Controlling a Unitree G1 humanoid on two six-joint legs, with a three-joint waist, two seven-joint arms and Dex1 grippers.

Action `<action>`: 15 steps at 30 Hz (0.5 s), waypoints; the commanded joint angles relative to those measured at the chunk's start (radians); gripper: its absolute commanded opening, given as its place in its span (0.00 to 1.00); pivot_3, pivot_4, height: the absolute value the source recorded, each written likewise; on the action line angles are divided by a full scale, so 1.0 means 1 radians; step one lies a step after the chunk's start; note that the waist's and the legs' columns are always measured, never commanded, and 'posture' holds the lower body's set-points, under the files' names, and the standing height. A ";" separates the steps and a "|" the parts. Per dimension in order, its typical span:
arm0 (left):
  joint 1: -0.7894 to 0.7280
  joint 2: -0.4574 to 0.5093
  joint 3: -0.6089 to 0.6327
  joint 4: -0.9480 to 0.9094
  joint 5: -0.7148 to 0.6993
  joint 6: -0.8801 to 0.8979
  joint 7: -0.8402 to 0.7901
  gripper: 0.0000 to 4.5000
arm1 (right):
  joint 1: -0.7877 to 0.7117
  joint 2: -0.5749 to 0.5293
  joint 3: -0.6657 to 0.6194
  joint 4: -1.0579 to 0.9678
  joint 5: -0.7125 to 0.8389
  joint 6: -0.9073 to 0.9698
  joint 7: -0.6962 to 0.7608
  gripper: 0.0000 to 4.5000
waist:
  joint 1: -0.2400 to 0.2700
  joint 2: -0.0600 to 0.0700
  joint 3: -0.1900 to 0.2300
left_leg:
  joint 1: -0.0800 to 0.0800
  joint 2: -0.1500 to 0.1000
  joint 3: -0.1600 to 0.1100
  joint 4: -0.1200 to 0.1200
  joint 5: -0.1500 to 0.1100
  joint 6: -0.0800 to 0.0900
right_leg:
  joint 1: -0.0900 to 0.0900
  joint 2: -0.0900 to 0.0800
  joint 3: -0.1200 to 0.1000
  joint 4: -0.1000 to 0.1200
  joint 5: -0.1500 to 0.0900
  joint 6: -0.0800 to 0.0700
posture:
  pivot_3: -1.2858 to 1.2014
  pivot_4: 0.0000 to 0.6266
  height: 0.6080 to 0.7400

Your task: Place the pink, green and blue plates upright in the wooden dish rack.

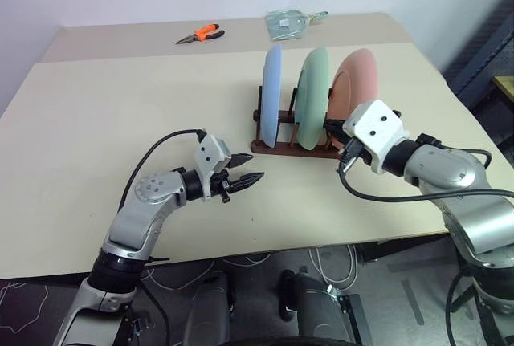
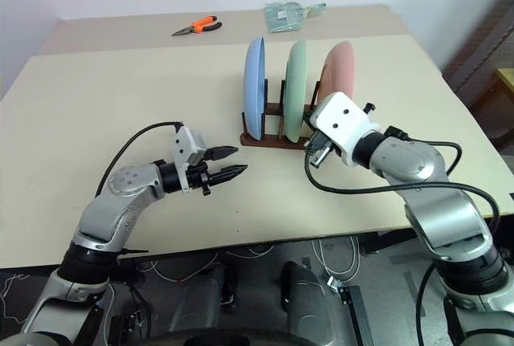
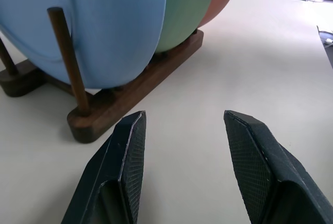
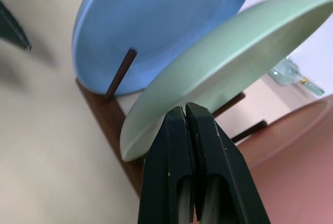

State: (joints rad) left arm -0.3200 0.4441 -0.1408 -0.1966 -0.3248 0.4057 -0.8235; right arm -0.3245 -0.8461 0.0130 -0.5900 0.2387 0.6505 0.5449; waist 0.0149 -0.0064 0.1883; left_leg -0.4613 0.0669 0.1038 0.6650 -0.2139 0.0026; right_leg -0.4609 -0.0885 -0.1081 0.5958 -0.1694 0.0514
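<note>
A: Where are the 3 plates?
B: The light blue round plate [image 1: 272, 93], pale mint green round plate [image 1: 313, 97] and salmon pink round plate [image 1: 357, 81] stand upright in the dark wooden dish rack [image 1: 293, 147] on the beige bench [image 1: 120, 113].
A: The claws?
B: Left claw [image 1: 245, 169] is parted and empty, near the rack. Right claw [image 4: 186, 115] is pressed closed, empty, by the green plate's rim.

free: bare beige tabletop [image 1: 120, 121] left of rack | blocked: dark wooden dish rack [image 1: 283, 147] with upright blue [image 1: 271, 89], green [image 1: 312, 93], pink [image 1: 357, 77] plates | far edge: orange-handled pliers [image 1: 201, 34]
</note>
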 commanded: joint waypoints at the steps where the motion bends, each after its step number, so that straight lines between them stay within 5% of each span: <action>1: -0.008 0.016 0.027 -0.010 0.007 -0.022 0.008 0.54 | 0.071 -0.038 -0.189 -0.048 0.082 -0.010 0.093 0.00 | 0.000 0.000 0.000 | 0.000 0.000 0.000 0.000 0.000 0.000 | 0.000 0.000 0.000 0.000 0.000 0.000 | 0.52 0.24 1.00; 8: -0.030 0.068 0.093 0.087 0.037 -0.070 0.028 0.54 | 0.312 0.009 -0.519 -0.030 0.270 0.032 0.210 0.00 | -0.005 0.000 0.000 | 0.001 0.000 -0.001 0.000 0.000 0.000 | 0.001 0.001 0.000 0.001 0.000 0.000 | 0.52 0.24 1.00; 15: -0.028 0.114 0.139 0.173 0.079 -0.138 0.053 0.54 | 0.310 0.054 -0.493 0.174 0.203 -0.105 0.193 0.00 | -0.005 0.000 0.000 | 0.003 0.000 -0.002 0.001 -0.002 -0.003 | 0.001 0.001 -0.001 0.000 0.002 -0.001 | 0.52 0.24 1.00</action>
State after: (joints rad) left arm -0.3396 0.5532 -0.0183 -0.0087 -0.2492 0.2962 -0.7701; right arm 0.0068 -0.7997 -0.4775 -0.4277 0.4494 0.5837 0.7460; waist 0.0100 -0.0066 0.1883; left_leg -0.4580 0.0673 0.1019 0.6655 -0.2158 -0.0005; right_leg -0.4598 -0.0880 -0.1086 0.5954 -0.1677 0.0502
